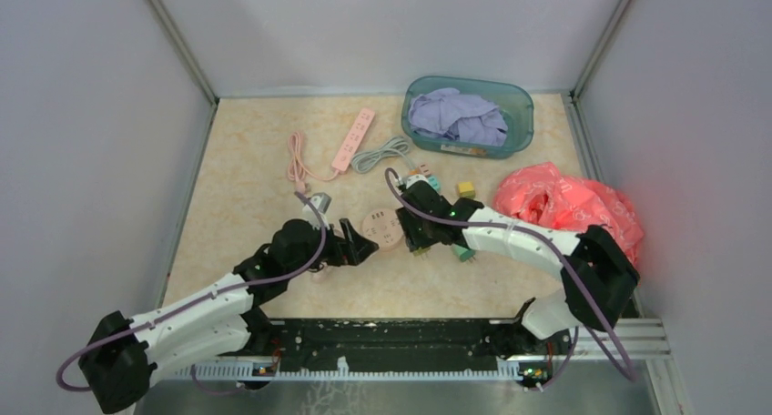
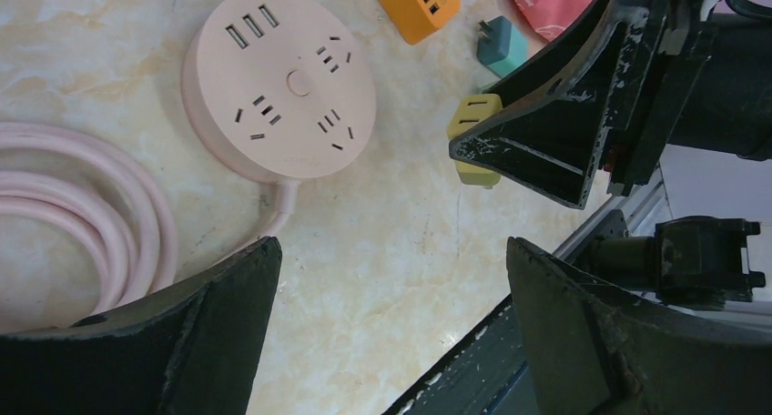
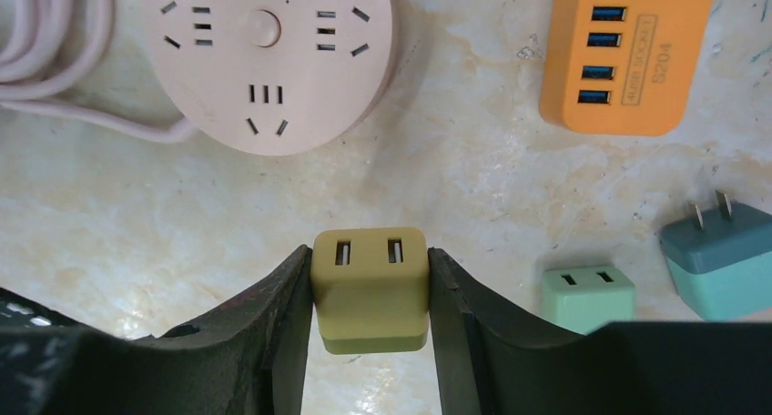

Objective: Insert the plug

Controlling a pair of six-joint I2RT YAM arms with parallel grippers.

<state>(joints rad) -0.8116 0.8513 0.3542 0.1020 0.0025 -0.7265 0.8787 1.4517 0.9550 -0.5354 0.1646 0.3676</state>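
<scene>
The right tool pinches the yellow plug by its sides, likely bound for the round pink socket; the left tool hovers spread.

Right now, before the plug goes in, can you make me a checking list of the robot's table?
Surface: beige marbled tabletop.
Job's things: round pink socket lies flat; yellow plug near it, not inserted.
Clutter: orange USB hub, teal plug, mint adapter, pink power strip, red bag, basket of purple cloth.
Grippers: right gripper shut on yellow plug; left gripper open, empty.
Cables: pink cable looped; grey cable bundled.
Surroundings: grey walls.
</scene>
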